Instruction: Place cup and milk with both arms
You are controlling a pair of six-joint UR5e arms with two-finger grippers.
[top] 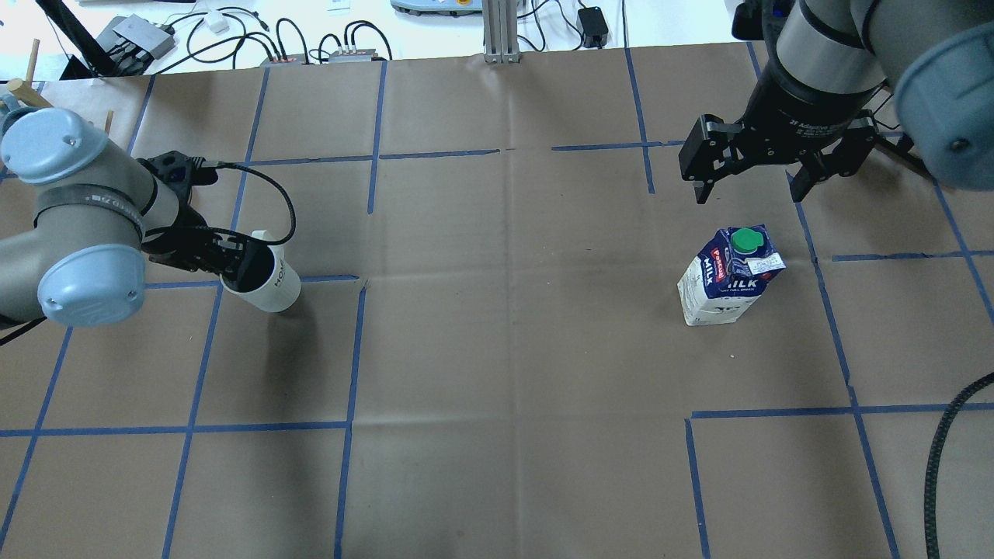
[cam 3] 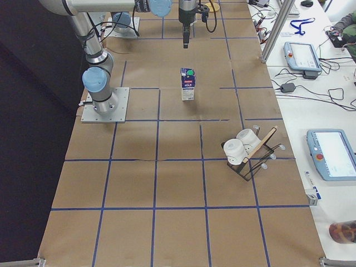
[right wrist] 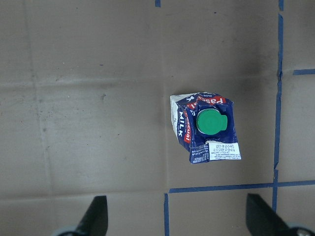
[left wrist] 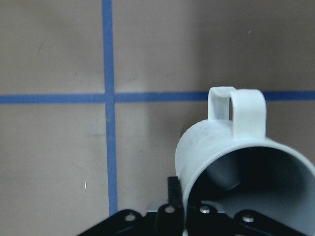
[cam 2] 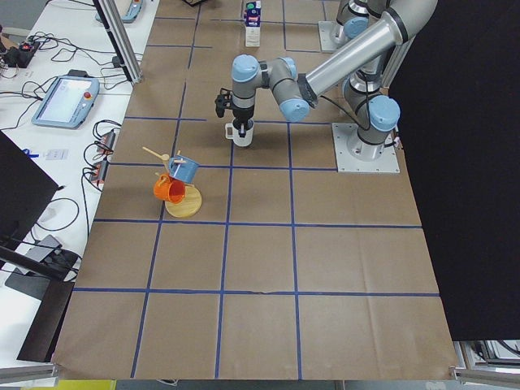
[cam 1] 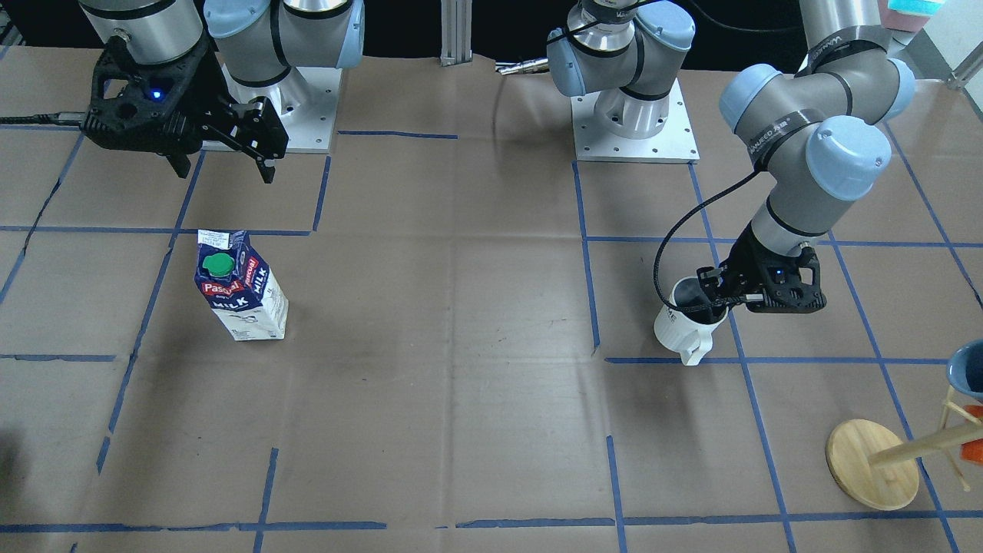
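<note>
Overhead exterior view: the left pincer (top: 233, 264) clamps the tilted cup (top: 273, 289) by its rim, well apart from the milk (top: 728, 278) standing upright on the worktop (top: 505, 349), while the right pincer (top: 749, 194) hangs wide open and empty just beyond the milk, where an off-centre descent could topple it.

- Soft, even light falls from above in every view; the brown surface (top: 497, 349) shows no glare.
- Shadows are faint with blurred edges: a dim patch lies beside the mug (top: 268, 283).
- In the left wrist view the close mug looks slightly soft, and its inside is dark.
- The fingertips (right wrist: 96, 219) at the right wrist view's bottom edge are out of focus.
- The white desk (top: 435, 35) looks washed out.
</note>
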